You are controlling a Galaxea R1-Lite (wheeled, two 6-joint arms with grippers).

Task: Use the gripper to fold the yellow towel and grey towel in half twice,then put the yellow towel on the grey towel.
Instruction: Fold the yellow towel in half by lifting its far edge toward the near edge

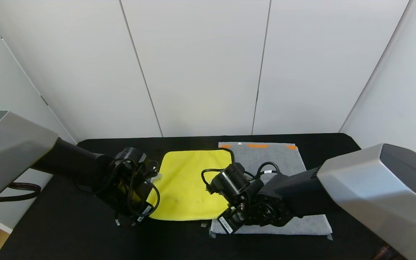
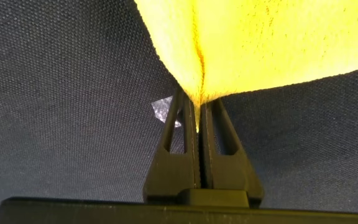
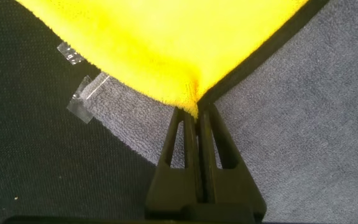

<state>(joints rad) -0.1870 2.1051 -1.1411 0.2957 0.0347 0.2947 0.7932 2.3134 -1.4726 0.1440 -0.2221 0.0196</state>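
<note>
Right, I've got both tools clamped on the yellow towel [image 1: 190,184] now. My left tool [image 2: 197,118] is pinched tight on its near left corner; in the left wrist view the plush bunches into a crease right where the jaws meet. My right tool [image 3: 197,115] is closed on the near right corner, the cloth puckering up between its fingers the same way. I'm holding the two near corners because, as I judge it, that lets me carry the near edge over to the far edge for the first fold, keeping the hem straight between the two grips.

The yellow towel lies spread flat on the black surface [image 1: 67,231], centre of the work area, and its right edge overlaps the grey towel [image 1: 284,162], which lies flat just to the right with its orange band at the far end. My right tool is over that overlap, so I need to be sure I've caught only yellow; the right wrist view suggests grey stays flat underneath. Bits of clear tape [image 3: 82,99] sit on the surface near the grey towel's corner.
</note>
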